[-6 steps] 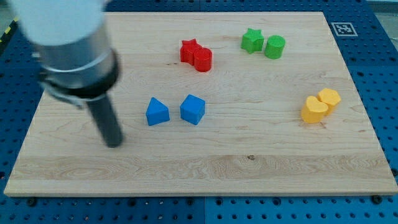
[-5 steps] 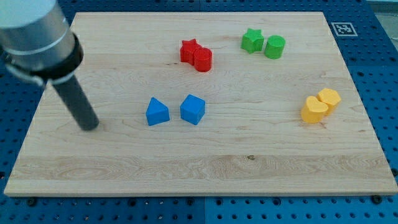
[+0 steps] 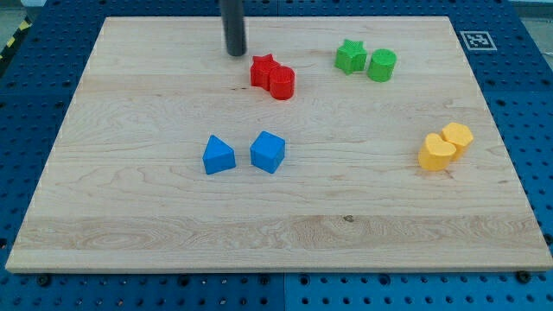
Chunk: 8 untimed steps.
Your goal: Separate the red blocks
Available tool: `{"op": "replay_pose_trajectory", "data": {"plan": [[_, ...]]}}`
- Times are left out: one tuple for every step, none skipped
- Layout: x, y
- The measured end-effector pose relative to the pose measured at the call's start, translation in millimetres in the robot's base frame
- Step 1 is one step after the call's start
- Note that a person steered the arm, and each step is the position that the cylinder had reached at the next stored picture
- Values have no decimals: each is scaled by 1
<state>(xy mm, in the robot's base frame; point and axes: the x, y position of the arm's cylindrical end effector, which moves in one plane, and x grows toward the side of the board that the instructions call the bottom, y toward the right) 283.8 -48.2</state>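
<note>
Red star block (image 3: 263, 69) and red cylinder block (image 3: 282, 83) touch on the tabletop (image 3: 130, 216), just right of and below my tip (image 3: 235, 52). No pincer exists; nothing is held. Likely light, rigid, easily slid: push at their seam.

No readable text; only a black-and-white square marker (image 3: 478, 40) beside the board's (image 3: 130, 216) top-right corner.

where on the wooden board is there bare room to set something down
The widest bare patch is the strip of wooden board below the blue blocks, plus the view's left side. Another lies between the blue cube and yellow blocks. The top is crowded: my tip, the touching red blocks, and green blocks.
</note>
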Motion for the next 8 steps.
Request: {"op": "replay_pose_trajectory", "data": {"plan": [[33, 36], [59, 65], [70, 86], [72, 81], [72, 44], [72, 27], [80, 55], [95, 64]]}}
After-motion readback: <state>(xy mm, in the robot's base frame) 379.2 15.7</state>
